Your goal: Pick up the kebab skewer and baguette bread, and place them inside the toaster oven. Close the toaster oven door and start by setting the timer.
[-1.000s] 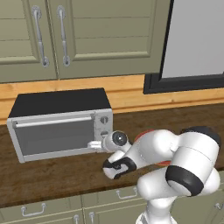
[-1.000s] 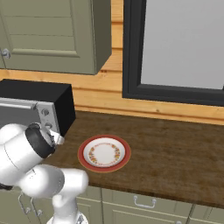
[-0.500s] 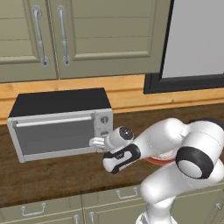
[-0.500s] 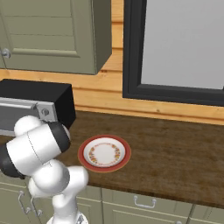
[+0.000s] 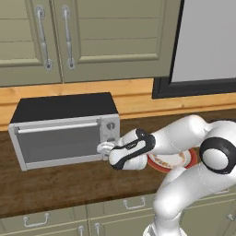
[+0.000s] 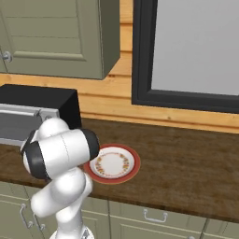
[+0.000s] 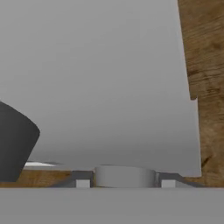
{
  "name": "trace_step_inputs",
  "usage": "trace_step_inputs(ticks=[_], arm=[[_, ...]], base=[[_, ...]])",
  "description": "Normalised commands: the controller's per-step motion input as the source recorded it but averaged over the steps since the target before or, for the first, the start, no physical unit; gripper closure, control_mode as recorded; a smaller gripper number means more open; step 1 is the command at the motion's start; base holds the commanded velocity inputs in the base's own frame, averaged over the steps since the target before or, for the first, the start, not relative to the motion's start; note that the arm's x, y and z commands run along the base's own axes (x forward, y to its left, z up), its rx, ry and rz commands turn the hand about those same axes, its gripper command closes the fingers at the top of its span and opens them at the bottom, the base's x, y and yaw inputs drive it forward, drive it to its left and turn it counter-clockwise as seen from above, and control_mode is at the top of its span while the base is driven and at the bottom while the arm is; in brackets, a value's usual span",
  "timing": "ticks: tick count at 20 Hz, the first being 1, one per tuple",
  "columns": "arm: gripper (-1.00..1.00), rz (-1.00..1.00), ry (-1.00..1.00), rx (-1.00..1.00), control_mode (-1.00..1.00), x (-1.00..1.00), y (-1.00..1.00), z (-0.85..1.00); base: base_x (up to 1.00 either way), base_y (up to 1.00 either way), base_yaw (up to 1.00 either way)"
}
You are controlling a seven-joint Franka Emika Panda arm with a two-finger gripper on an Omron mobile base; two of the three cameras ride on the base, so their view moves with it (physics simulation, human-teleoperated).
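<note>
End effector (image 5: pixel 105 148) at knob (image 7: pixel 124 176), silver-grey toaster oven (image 5: pixel 64 129), door (image 5: pixel 57 142) closed

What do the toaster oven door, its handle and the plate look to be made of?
The toaster oven door looks like grey tinted glass in a metal frame: flat, faintly see-through sheen. Its handle seems brushed or polished metal, a pale silver bar. The plate looks like glazed ceramic: glossy white with a red rim, though that's a guess.
</note>
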Motion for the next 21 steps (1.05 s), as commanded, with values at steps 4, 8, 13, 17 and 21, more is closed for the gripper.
trace_step_inputs(ticks=[4, 8, 13, 17, 21], arm=[[1.0, 0.19, -0.18, 0.3, -1.0, 0.0, -0.55, -0.07], [1.0, 0.17, -0.15, 0.31, -1.0, 0.0, -0.55, -0.02], [1.0, 0.07, -0.09, 0.24, -1.0, 0.0, -0.34, -0.02], [1.0, 0.01, -0.06, 0.16, -1.0, 0.0, -0.14, -0.04], [1.0, 0.0, -0.03, 0.11, -1.0, 0.0, 0.0, -0.02]], base=[[0.0, 0.0, 0.0], [0.0, 0.0, 0.0], [0.0, 0.0, 0.0], [0.0, 0.0, 0.0], [0.0, 0.0, 0.0]])
